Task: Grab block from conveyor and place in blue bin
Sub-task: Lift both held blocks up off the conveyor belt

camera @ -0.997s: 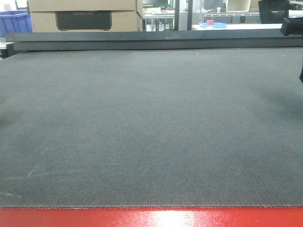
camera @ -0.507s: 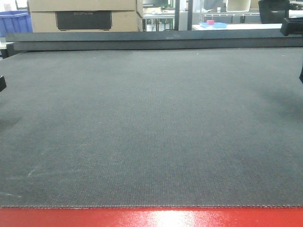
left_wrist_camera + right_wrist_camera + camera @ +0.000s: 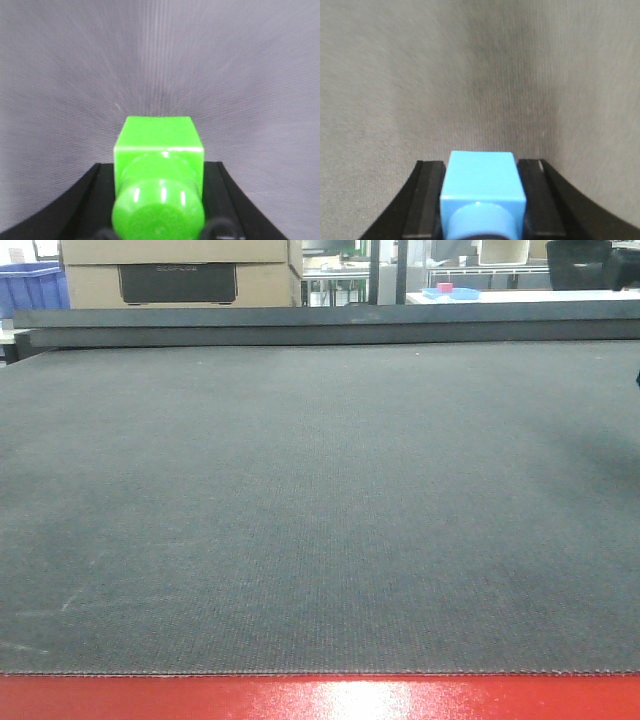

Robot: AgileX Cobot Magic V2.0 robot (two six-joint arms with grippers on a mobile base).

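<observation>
The conveyor (image 3: 320, 510) is a wide dark grey-green belt with a glossy red frame edge (image 3: 320, 698) along the front. Nothing lies on it in the front view. My right gripper (image 3: 481, 167) is shut on the bright blue block (image 3: 481, 180) and holds it above the belt (image 3: 480, 75). Only a dark sliver of the right arm (image 3: 637, 376) shows at the right edge of the front view. My left gripper (image 3: 160, 170) is shut on a bright green block (image 3: 159, 142) above the belt; it is out of the front view. A blue bin (image 3: 28, 288) stands far back on the left.
A dark rail (image 3: 320, 325) bounds the belt's far side. Behind it stand cardboard boxes (image 3: 175, 275). A small pink block on a blue tray (image 3: 447, 289) sits on a far table at the back right.
The left gripper tip seen at the left edge half a second ago has left the front view. The right arm's dark part at the top right has shifted only a little to the right.
</observation>
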